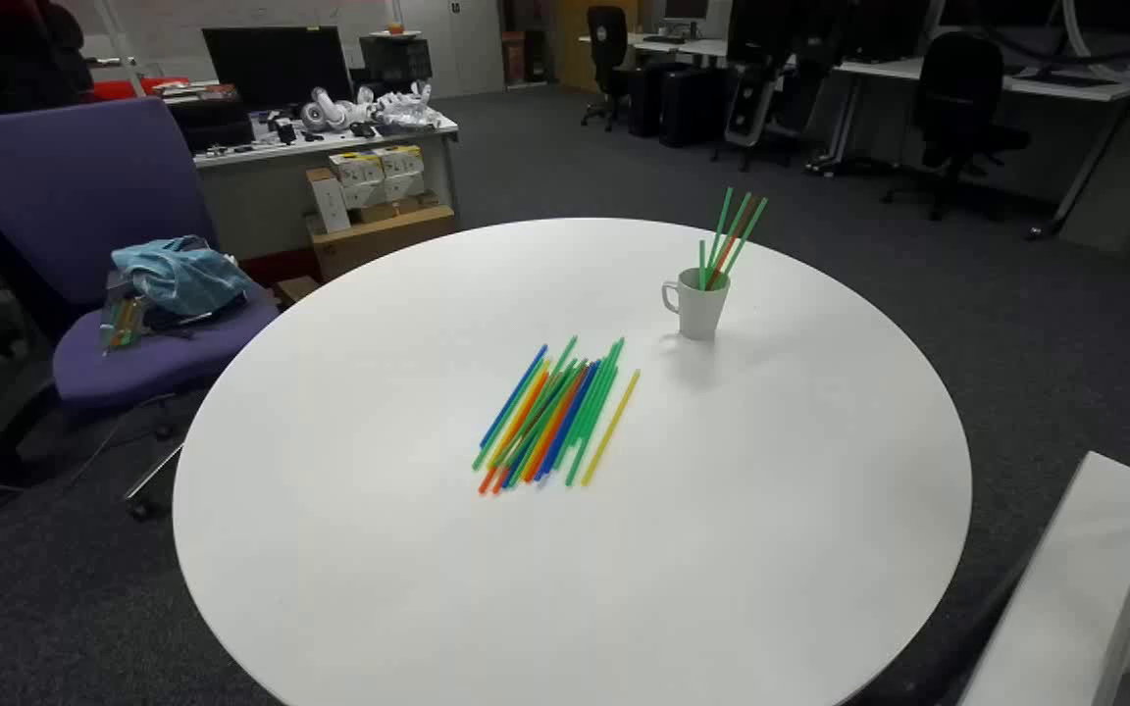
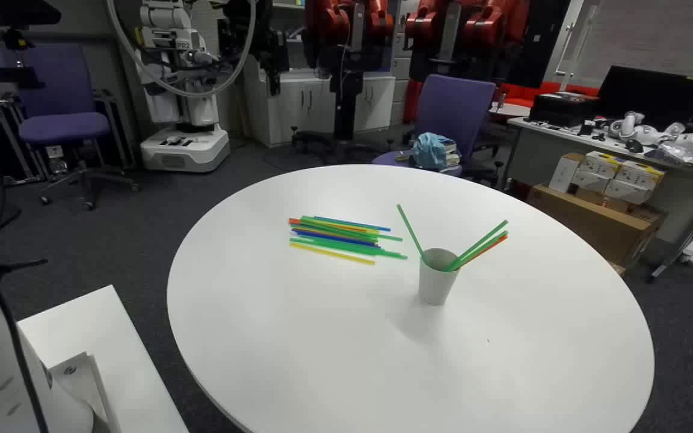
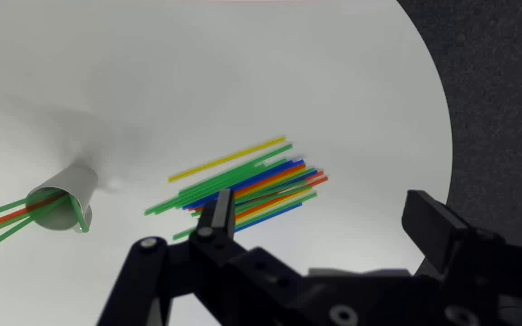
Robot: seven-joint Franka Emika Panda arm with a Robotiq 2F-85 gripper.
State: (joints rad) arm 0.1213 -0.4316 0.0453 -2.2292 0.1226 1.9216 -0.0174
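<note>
Held the gripper (image 3: 320, 197) spread wide, facing a white table (image 3: 356, 90). Saw loose coloured straws (image 3: 256, 179) ahead of it, partly hidden by one finger (image 3: 221, 215), and spotted a white mug (image 3: 82, 181) holding green and red straws (image 3: 2, 220) outward of that finger.

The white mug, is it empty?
No, green straws and an orange-red one stick up out of the mug in an exterior view.
</note>
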